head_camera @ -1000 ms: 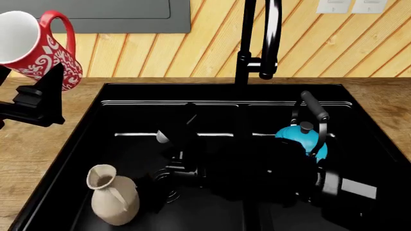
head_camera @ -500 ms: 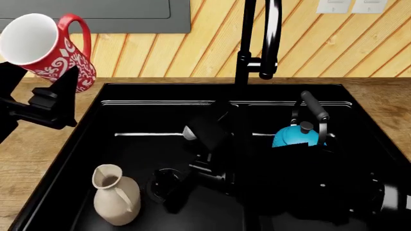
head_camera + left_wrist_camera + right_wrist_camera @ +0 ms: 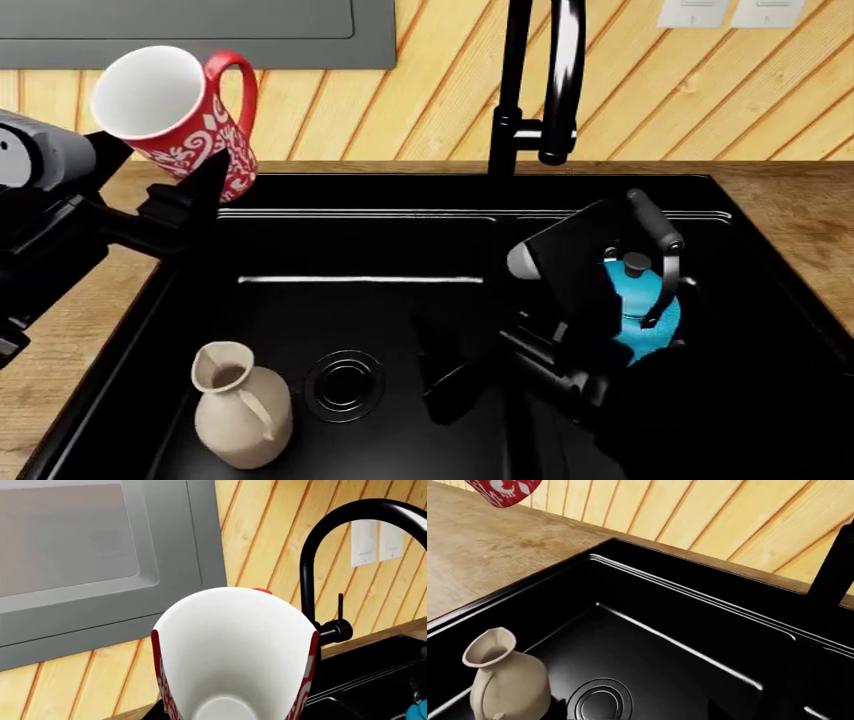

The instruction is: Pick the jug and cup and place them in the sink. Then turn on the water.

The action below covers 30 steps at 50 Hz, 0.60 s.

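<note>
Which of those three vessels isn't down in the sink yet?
The red floral cup. The left gripper holds it tilted in the air above the sink's left edge, while the beige jug and the blue kettle already stand in the basins.

The jug (image 3: 240,420) looks matt cream ceramic; the cup (image 3: 178,110) glossy red-and-white glaze. The sink (image 3: 400,240) and faucet (image 3: 534,90) shine smooth black. Countertop (image 3: 487,570) and wall (image 3: 747,90) show wood grain.

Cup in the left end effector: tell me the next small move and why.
Probably carry the cup a little further over the sink, then lower it into the left basin beside the jug. The left end effector holds it high over the sink's left rim, and the jug stands inside already.
</note>
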{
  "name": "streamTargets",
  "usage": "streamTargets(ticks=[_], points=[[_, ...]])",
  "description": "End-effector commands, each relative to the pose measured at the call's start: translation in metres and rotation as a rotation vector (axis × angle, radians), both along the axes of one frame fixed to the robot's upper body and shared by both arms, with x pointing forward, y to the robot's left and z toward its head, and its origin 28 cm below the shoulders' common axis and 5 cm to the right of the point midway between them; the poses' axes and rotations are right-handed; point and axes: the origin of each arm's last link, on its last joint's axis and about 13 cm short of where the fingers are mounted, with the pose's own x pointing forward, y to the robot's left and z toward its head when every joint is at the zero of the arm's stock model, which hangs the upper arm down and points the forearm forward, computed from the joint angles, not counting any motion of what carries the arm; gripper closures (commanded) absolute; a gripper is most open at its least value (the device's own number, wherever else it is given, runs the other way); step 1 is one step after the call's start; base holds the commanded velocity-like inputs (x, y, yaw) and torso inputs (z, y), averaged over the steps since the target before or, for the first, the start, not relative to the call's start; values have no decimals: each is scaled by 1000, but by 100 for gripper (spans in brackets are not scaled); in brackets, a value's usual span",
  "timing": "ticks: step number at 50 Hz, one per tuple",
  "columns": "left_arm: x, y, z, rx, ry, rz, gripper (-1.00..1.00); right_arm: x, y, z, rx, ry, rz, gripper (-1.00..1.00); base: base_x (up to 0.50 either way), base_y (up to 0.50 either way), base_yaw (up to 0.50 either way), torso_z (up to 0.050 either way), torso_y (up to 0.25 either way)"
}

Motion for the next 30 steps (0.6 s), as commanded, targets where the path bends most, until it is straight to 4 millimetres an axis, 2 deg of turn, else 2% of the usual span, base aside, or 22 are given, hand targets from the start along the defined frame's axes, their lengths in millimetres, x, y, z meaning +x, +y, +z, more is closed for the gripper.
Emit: streamTargets(ticks=[1, 19, 30], points=[[4, -7, 3, -2, 4, -11, 100, -17, -23, 10, 13, -51, -130, -100, 0, 0, 0, 0, 0], [5, -9, 1, -2, 6, -19, 100, -49, -55, 25, -13, -111, -316, -100, 0, 0, 0, 0, 0], [7, -17, -2, 6, 30, -54, 100, -60, -66, 41, -16, -170, -385, -100, 0, 0, 0, 0, 0]])
